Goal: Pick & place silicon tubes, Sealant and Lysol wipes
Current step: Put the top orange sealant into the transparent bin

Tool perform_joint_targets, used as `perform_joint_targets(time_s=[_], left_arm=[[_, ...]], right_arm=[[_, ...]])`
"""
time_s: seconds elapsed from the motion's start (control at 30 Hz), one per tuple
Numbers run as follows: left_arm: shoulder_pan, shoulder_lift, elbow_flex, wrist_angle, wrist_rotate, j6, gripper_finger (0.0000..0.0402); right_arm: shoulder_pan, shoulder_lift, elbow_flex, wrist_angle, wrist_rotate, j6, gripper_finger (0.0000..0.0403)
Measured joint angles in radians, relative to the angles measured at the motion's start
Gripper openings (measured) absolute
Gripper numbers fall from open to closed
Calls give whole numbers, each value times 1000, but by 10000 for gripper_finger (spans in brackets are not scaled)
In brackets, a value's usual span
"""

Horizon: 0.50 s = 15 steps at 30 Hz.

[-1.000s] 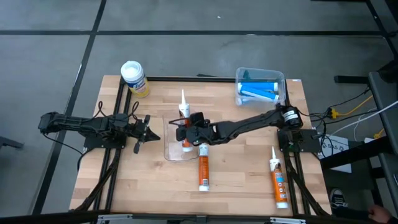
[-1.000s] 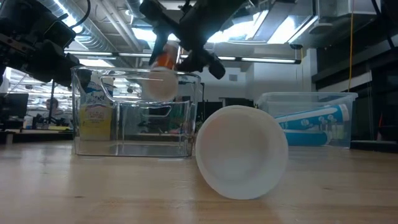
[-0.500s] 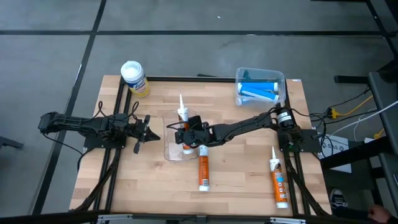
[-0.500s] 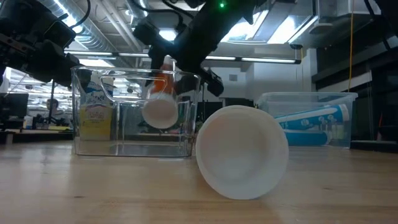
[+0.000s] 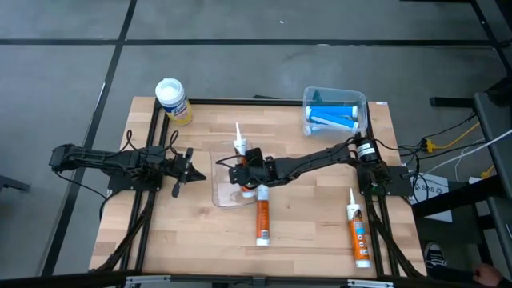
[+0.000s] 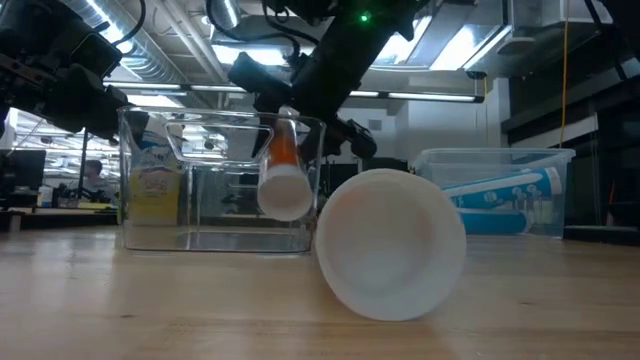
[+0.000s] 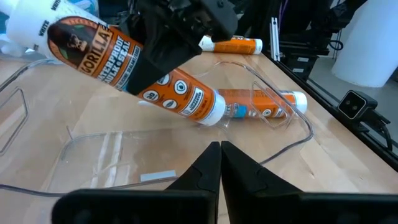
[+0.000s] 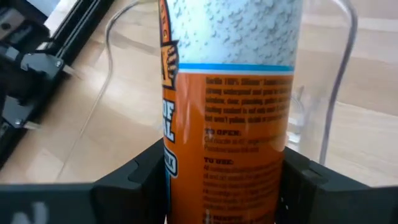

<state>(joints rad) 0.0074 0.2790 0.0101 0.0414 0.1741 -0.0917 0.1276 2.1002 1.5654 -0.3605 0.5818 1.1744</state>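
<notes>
1. Lying nearest the low camera, a white-and-orange nozzle-tipped sealant tube [image 5: 261, 218] rests on the wooden tabletop [image 5: 192, 232], its round white base [image 6: 390, 243] filling that view.
2. A second white-and-orange tube [image 5: 358, 227] lies well apart from it, toward the right side beside the right arm's base.
3. The right claw [image 5: 250, 174] reaches to the middle of the tabletop and pinches a third orange-and-white Gorilla sealant tube [image 7: 134, 65] across its body; both fingers press against the tube's sides in the right wrist view.
4. That held tube is tilted, its white nozzle [image 5: 238, 131] pointing away from the near edge and its flat white base [image 6: 286, 194] dipping inside the clear plastic open-topped bin [image 6: 220, 180] at the centre.
5. The left claw [image 5: 186, 169] waits just beside the clear bin's left wall, its two dark fingers [image 7: 205, 168] pressed together with nothing between them.
6. A clear plastic tub [image 5: 334, 108] near the far right corner holds slim blue tubes [image 5: 333, 115] lying on their sides.
7. The short yellow cylindrical Lysol wipes canister with a round white lid [image 5: 172, 100] stands upright at the far left corner of the tabletop, well apart from both claws.
</notes>
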Motion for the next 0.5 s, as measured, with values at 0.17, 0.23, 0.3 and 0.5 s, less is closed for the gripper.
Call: perform_joint_targets(time_s=[0.17, 0.23, 0.3, 0.5], left_arm=[[0, 0, 0, 0, 0, 0, 12], [0, 0, 0, 0, 0, 0, 13], [0, 0, 0, 0, 0, 0, 12], [0, 0, 0, 0, 0, 0, 8]], right_arm=[[0, 18, 0, -10, -2, 3, 205], [0, 34, 1, 11, -9, 3, 208], [-2, 47, 2, 17, -15, -1, 214], [-5, 55, 2, 34, -23, 1, 210]])
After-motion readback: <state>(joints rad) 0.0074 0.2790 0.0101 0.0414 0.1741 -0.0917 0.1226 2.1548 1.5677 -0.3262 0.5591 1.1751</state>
